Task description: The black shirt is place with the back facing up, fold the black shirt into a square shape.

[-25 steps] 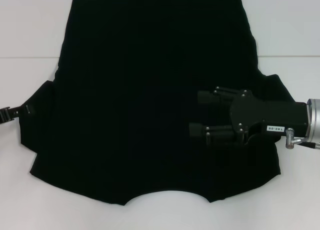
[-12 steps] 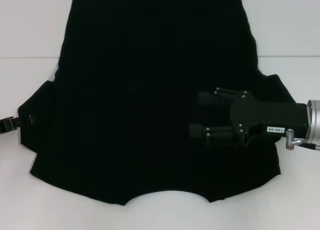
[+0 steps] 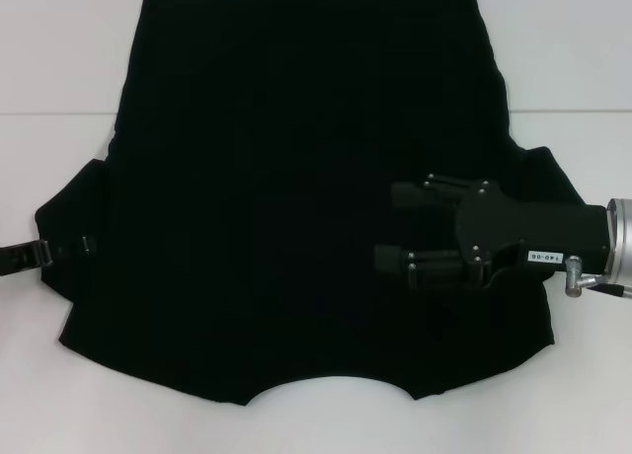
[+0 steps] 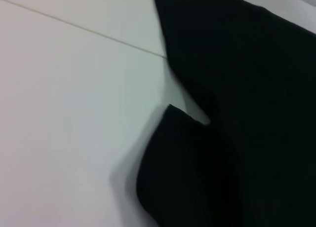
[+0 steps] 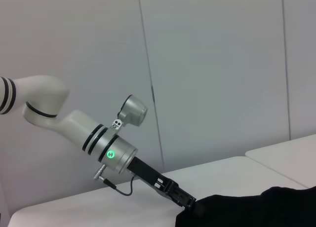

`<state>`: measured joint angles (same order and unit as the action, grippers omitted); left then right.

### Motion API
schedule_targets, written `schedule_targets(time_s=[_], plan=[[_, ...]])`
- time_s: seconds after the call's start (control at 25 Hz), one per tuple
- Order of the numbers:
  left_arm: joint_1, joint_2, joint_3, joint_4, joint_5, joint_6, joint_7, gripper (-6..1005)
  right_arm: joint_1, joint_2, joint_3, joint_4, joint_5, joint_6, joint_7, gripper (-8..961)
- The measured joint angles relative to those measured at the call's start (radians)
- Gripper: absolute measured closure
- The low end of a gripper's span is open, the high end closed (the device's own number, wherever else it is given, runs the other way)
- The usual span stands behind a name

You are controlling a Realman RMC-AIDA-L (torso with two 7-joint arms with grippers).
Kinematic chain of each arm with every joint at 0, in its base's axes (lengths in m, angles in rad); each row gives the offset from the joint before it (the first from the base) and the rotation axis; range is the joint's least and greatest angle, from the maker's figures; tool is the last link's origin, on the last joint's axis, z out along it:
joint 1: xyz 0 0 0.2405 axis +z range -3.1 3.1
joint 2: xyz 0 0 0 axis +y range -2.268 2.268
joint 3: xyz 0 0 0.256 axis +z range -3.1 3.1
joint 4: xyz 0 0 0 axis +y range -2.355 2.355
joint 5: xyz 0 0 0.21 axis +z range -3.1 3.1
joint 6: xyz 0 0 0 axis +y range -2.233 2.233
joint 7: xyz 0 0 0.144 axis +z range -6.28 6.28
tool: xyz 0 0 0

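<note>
The black shirt [image 3: 286,197] lies spread flat on the white table [image 3: 59,59], its neckline curve at the near edge. My left gripper [image 3: 64,247] reaches in from the left, its tip over the left sleeve [image 3: 74,217]. The left wrist view shows that sleeve [image 4: 187,177] beside the shirt's body [image 4: 247,64]. My right gripper [image 3: 390,227] hovers over the shirt's right part, open, with nothing between its fingers [image 3: 415,190]. In the right wrist view the left gripper [image 5: 190,205] meets the shirt's edge [image 5: 256,209].
A seam [image 3: 563,111] crosses the white table behind the sleeves. Bare table shows to the left [image 4: 64,113] and right of the shirt. A pale wall [image 5: 212,64] stands behind the left arm [image 5: 98,138].
The left gripper has slid rightward and slightly nearer, from the sleeve's outer edge onto the sleeve. The right gripper and the shirt's body have not moved.
</note>
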<state>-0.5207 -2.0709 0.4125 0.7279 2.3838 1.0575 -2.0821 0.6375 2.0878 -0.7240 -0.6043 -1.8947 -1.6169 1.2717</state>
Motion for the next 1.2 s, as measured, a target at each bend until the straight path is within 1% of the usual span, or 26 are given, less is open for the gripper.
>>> schedule_targets(time_s=[0.04,0.16,0.48,0.72,0.96,1.04,1.2], plan=[[-0.001,-0.001,0.007,0.0,0.0,0.0,-0.001,188,0.0,0.0,0.0,0.0,0.0,0.0,0.0,28],[-0.002,-0.001,0.02,0.005,0.0,0.0,-0.004,237,-0.003,0.0,0.0,0.0,0.003,0.0,0.0,28],[-0.004,-0.002,0.022,0.006,0.0,-0.005,0.0,368,-0.004,0.0,0.0,0.0,0.008,-0.002,0.0,28],[-0.004,-0.002,0.023,0.008,0.001,-0.012,0.002,607,-0.004,0.0,0.0,0.0,0.008,-0.004,0.0,28],[-0.004,-0.002,0.023,0.012,0.002,-0.013,0.002,823,-0.004,0.0,0.0,0.0,0.008,-0.006,0.0,29],[-0.004,-0.002,0.023,0.013,0.002,-0.013,0.002,998,-0.004,0.0,0.0,0.0,0.008,-0.007,0.0,29],[-0.003,0.0,0.02,0.019,0.002,-0.014,0.002,993,-0.004,0.0,0.003,0.003,0.012,-0.008,0.0,29]])
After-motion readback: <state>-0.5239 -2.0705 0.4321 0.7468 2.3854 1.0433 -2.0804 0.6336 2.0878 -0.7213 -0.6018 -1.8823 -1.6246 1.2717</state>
